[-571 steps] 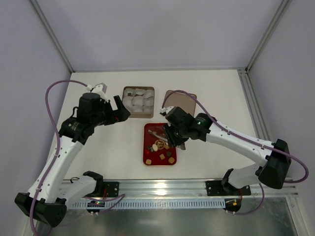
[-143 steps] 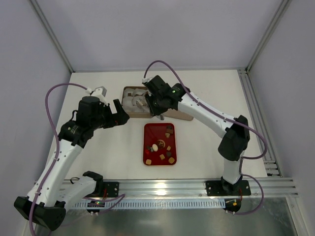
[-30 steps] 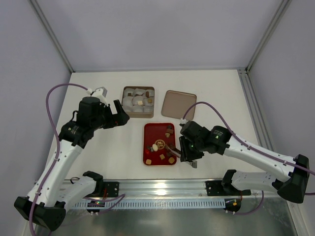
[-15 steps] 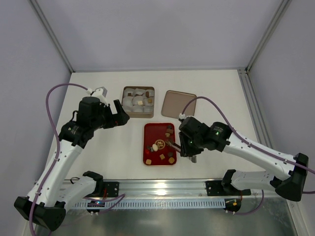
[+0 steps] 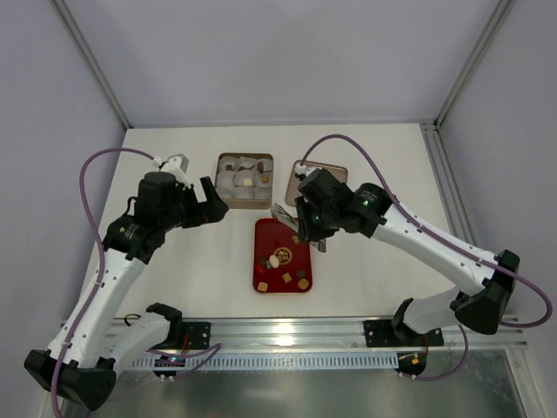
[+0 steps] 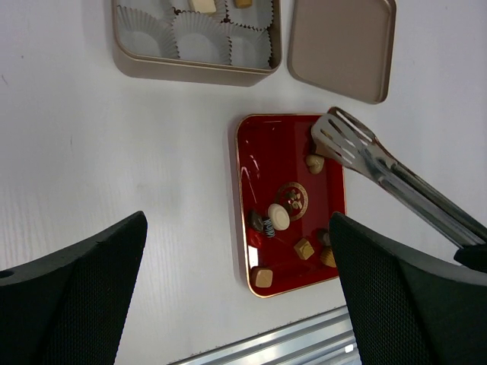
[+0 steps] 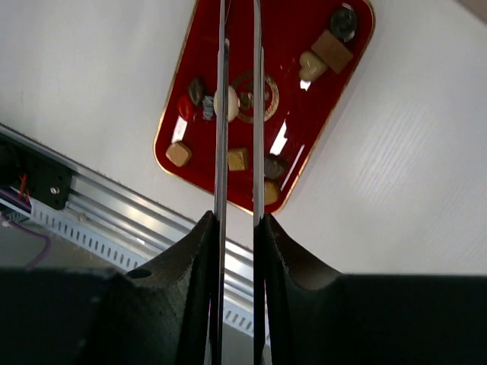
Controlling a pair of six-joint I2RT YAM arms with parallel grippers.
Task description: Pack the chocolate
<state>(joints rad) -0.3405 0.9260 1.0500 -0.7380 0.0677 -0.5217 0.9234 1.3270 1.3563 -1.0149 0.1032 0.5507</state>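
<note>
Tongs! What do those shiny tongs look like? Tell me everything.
The tongs are shiny silver metal: two long arms ending in flat slotted paddles. The right gripper squeezes them around the middle, arms nearly parallel. Their tips hang over the red tray, at its far end. Anything pinched between them is hidden.

The left arm [image 5: 96,287] and the right arm [image 5: 435,251] are long white tubes joined by fat black knuckles. A thin purple cable [image 5: 91,165] runs along each arm in big loops. A tiny green light [image 5: 358,202] glows on the right arm's black wrist. A small grey and white box [image 5: 178,162] sits on the left wrist. The left gripper [image 6: 237,218] has two wide black fingers [image 6: 76,289] covered in tiny dots, like a net. The right gripper [image 7: 237,219] has smooth, shiny black fingers [image 7: 297,258].
</note>
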